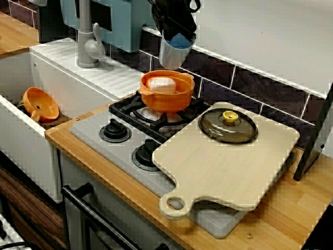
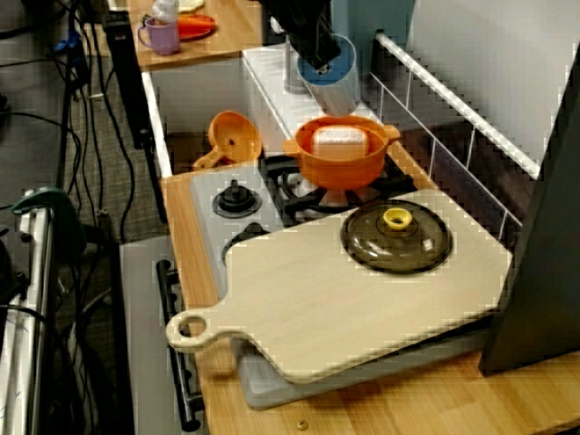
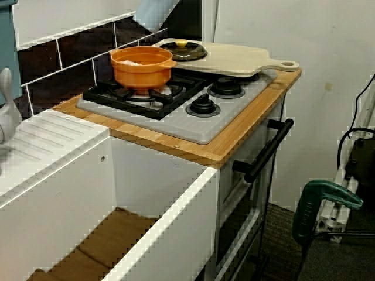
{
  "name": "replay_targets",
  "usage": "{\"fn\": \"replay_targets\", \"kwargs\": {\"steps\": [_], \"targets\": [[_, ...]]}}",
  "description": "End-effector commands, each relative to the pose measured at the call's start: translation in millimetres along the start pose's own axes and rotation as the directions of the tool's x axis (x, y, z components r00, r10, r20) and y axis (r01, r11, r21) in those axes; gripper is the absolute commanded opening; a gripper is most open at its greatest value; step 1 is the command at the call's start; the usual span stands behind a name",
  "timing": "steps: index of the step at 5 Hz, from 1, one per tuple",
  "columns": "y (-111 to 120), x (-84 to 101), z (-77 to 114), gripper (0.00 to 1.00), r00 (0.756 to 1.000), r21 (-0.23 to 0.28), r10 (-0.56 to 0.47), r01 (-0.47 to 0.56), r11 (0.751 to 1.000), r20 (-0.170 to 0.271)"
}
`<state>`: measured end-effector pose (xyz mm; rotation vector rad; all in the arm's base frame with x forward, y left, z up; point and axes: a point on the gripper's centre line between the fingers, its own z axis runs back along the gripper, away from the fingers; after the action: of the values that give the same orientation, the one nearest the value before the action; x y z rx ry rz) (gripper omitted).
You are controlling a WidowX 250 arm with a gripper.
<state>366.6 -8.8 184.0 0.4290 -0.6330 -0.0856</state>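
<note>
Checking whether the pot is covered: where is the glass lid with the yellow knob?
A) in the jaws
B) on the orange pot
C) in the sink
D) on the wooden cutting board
D: the lid lies flat on the cutting board, next to the uncovered orange pot; the jaws hold a metal cup.

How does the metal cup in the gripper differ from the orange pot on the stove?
The metal cup is silvery; the pot is orange. The cup hangs in the gripper above the pot; the pot sits upright on a burner. The cup is narrow and tall; the pot wide and low. Both are round, open-topped.
</note>
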Motion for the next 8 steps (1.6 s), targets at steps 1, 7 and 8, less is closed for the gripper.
{"fn": "replay_targets", "kwargs": {"steps": [1, 7, 8], "targets": [[7, 3.7, 10.6, 0.00, 0.998, 0.077, 0.020, -0.025, 0.997, 0.065], [0, -3.1, 1.5, 0.00, 0.993, 0.203, 0.025, -0.049, 0.978, 0.117], [-4, -8.4, 4.3, 0.00, 0.991, 0.229, 0.019, -0.050, 0.972, 0.135]]}}
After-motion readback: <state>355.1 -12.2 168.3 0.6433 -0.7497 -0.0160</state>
